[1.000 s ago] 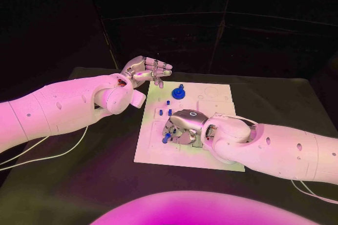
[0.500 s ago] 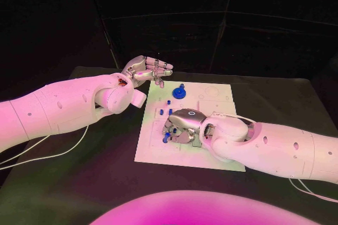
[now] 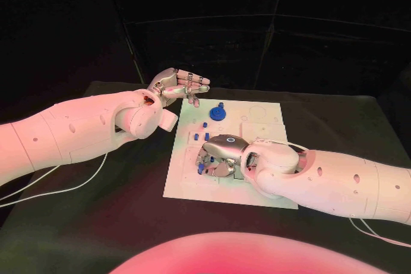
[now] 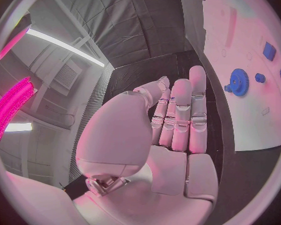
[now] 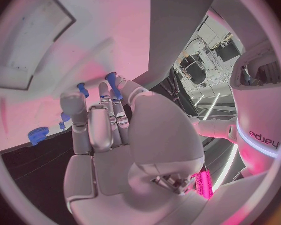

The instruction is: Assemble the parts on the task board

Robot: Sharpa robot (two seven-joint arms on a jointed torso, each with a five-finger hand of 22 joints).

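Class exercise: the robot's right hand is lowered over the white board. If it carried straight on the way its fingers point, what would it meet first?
Probably the small blue parts by its fingertips, then the board beneath. The right hand points down at the board's left side; whether it already touches a part cannot be told.

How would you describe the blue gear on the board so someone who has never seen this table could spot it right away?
Start at the white task board in the middle of the black table. Look to its far edge, just past the raised left hand. The blue gear lies there: round and toothed, far bigger than the small blue pegs nearer the right hand.
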